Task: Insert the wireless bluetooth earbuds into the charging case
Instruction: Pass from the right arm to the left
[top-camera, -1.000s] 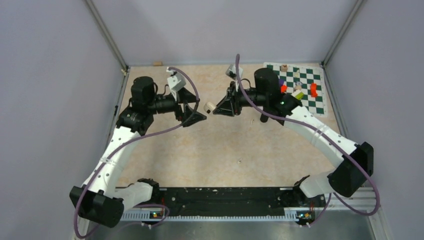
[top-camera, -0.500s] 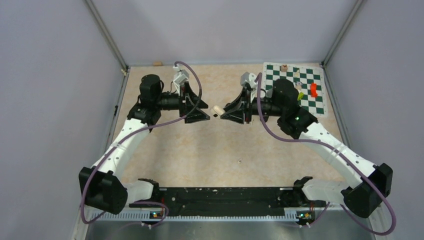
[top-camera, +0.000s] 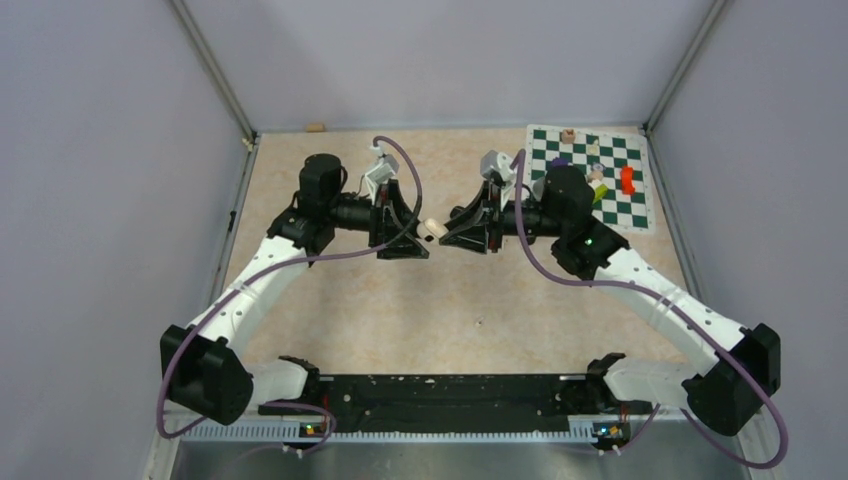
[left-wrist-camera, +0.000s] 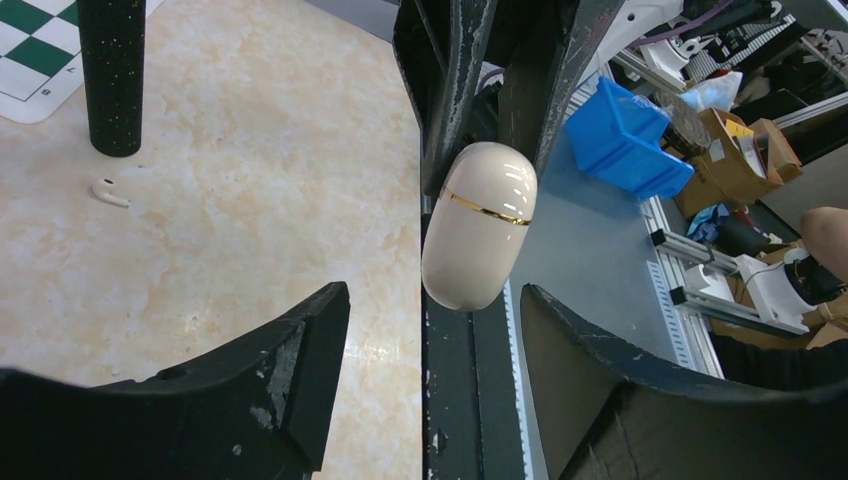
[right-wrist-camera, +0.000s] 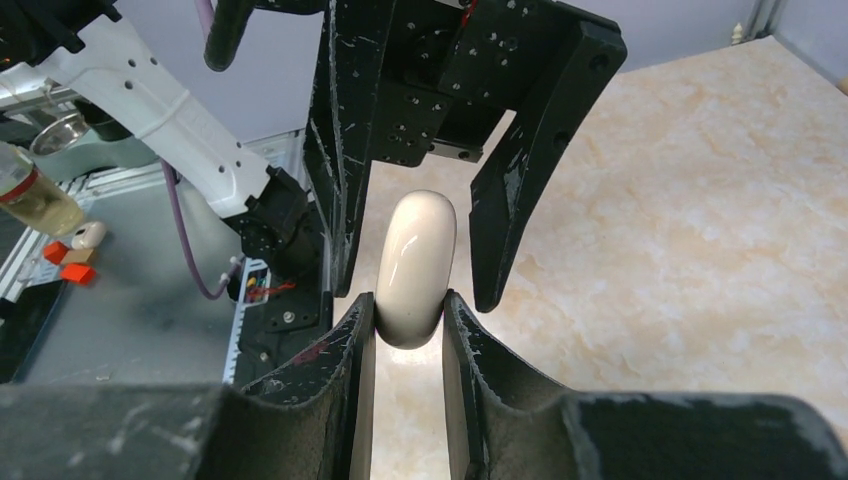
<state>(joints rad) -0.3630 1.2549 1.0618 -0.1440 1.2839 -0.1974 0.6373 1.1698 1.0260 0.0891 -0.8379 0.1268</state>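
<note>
Pinching one end of the cream charging case (right-wrist-camera: 415, 270) above the table (left-wrist-camera: 250, 150), the right gripper (right-wrist-camera: 410, 302) presents it to the left gripper (left-wrist-camera: 432, 296), whose spread jaws flank it without apparent contact and would best close squarely on the free end, clear of the gold seam, while one whitish earbud (left-wrist-camera: 108, 192) lies on the tabletop.

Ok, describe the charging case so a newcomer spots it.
Look at the middle of the beige table. The charging case is the cream pill-shaped capsule pinched by the right tool, its free end between the open fingers of the left tool. Its glossy shell and thin gold seam set it apart from the tiny white earbud loose on the table.
</note>
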